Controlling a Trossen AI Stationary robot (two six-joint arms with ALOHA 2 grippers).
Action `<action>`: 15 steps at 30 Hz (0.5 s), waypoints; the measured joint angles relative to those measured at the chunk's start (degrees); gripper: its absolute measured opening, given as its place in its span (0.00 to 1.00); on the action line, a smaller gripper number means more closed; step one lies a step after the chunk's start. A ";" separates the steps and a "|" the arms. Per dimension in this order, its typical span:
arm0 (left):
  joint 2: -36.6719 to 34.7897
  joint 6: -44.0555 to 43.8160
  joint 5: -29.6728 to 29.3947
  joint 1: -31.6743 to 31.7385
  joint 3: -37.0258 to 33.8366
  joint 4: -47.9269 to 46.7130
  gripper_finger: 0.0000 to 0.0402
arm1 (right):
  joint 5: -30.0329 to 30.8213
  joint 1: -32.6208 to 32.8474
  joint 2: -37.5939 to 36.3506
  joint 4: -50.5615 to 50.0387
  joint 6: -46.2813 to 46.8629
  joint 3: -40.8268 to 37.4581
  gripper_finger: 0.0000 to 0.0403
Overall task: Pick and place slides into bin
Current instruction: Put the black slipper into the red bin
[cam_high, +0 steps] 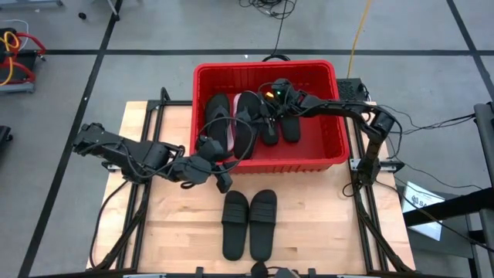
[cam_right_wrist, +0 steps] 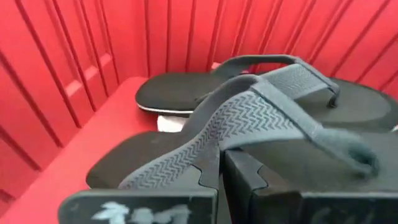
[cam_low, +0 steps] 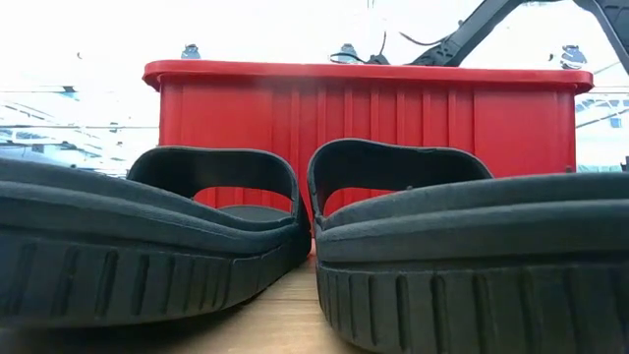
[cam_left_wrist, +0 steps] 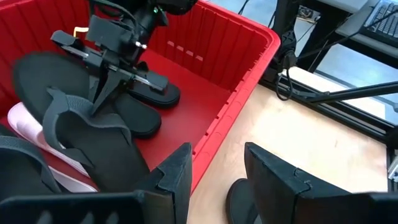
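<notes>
Right gripper [cam_high: 266, 104], inside the large red slotted plastic bin [cam_high: 324, 73], pinches a black thong-style slide's woven strap [cam_right_wrist: 249, 115]; release comes next. Left gripper [cam_left_wrist: 214, 180], fingers parted and empty, hovers at the bin's near wall; two black wide-strap slides [cam_high: 249, 224] await on the wooden table [cam_high: 324, 232].

We see a wooden table [cam_high: 185, 224], grey floor [cam_high: 139, 31] with loose cables [cam_high: 270, 9] (black), and a yellow cable [cam_high: 358, 31].
</notes>
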 joint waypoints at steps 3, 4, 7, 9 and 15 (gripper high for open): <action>0.00 0.00 0.09 0.36 0.00 0.02 0.35 | 1.35 0.36 0.44 0.01 -3.12 -0.01 0.00; 0.00 0.00 0.08 0.42 0.00 0.01 0.35 | 1.69 0.39 0.50 -0.06 -3.99 -0.01 0.00; 0.00 0.00 0.08 0.42 0.00 0.03 0.35 | 2.68 0.46 0.48 0.35 -6.39 -0.01 0.00; 0.00 0.00 0.08 0.42 0.00 0.00 0.35 | 2.62 0.47 0.48 0.51 -8.18 -0.01 0.00; 0.02 -0.21 0.07 0.42 0.00 0.03 0.35 | 2.57 0.47 0.63 0.42 -12.14 -0.01 0.00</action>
